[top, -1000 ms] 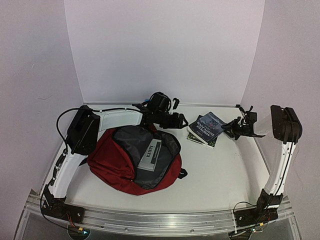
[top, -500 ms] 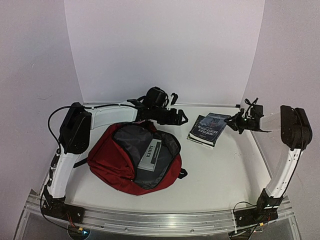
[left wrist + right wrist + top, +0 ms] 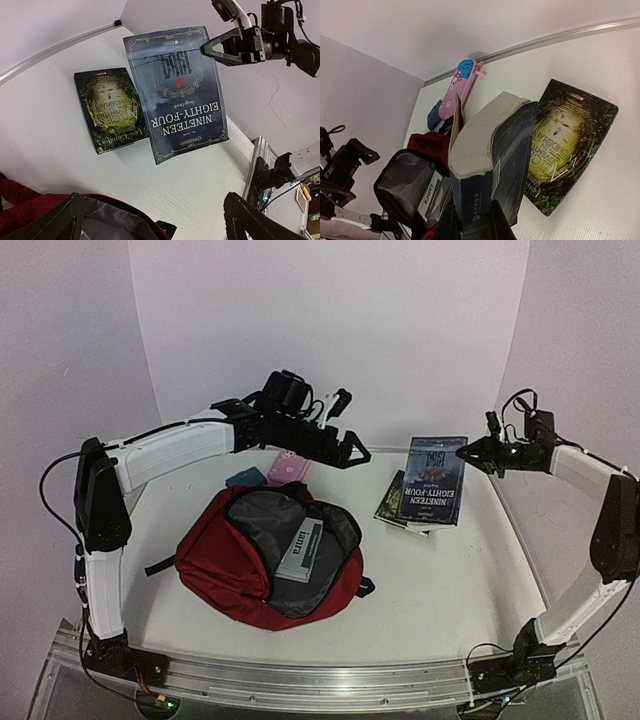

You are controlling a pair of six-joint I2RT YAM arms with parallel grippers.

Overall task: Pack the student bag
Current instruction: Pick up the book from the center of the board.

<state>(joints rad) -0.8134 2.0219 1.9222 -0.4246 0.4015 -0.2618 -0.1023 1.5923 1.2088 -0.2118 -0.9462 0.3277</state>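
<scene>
Two books lie outside the student bag point(image 3: 235, 570). One of them, the Nineteen Eighty-Four paperback point(image 3: 432, 480), hangs clear of the table in the right gripper point(image 3: 466, 452), which is pinched onto one edge near a corner. The bag lies unzipped at centre frame in the top view, grey lining showing and a grey book point(image 3: 300, 550) inside it. The Alice book point(image 3: 390, 505) lies flat just right of the bag, partly under the raised paperback.

The left gripper point(image 3: 152, 200) hovers above the bag's far rim, jaws spread wide and holding nothing.

My worry is that grip. It is a thin bite at one edge, and in the right wrist view the cover is splaying away from the page block (not a good sign), so I judge that a quick swing toward the bag could let the book pivot or slide out. The corner that hangs lowest could also catch the soft rim and fold the opening shut. The left arm sits just behind the direct line to the bag, so the two arms could meet if the right one strays toward it. The pink pencil case point(image 3: 290, 468) waits behind the bag.
</scene>
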